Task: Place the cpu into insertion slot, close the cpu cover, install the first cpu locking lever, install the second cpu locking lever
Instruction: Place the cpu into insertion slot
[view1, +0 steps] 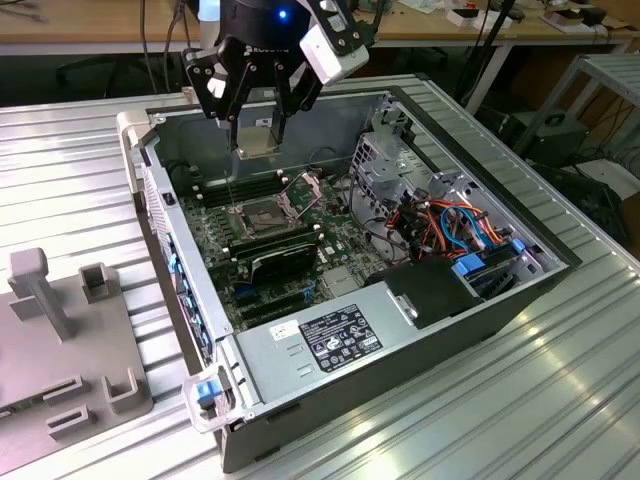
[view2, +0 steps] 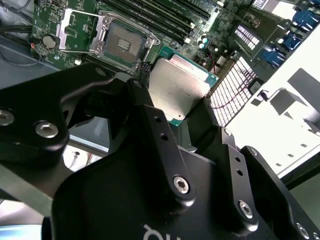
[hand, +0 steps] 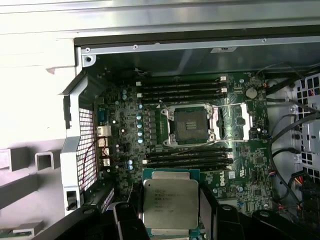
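My gripper (view1: 257, 128) hangs over the open computer case, shut on the cpu (view1: 258, 138), a flat silver-grey square chip with a green rim. In both wrist views the cpu (view2: 180, 90) (hand: 170, 202) sits between the black fingers (view2: 146, 117) (hand: 219, 216). The insertion slot (view1: 262, 213) (view2: 121, 44) (hand: 190, 124) lies below on the green motherboard, bare, its dark pin field showing. The cpu cover (view2: 80, 31) (hand: 235, 120) is swung open beside the slot. The cpu is held clear above the board, apart from the slot.
Long black memory slots (hand: 182, 90) run along both sides of the socket. A thin lever (view1: 232, 185) stands up near it. A black-finned card (view1: 285, 255), a drive cage (view1: 395, 165), coloured cables (view1: 455, 225) and the labelled power supply (view1: 335, 340) crowd the case. A grey fixture (view1: 70, 340) sits outside.
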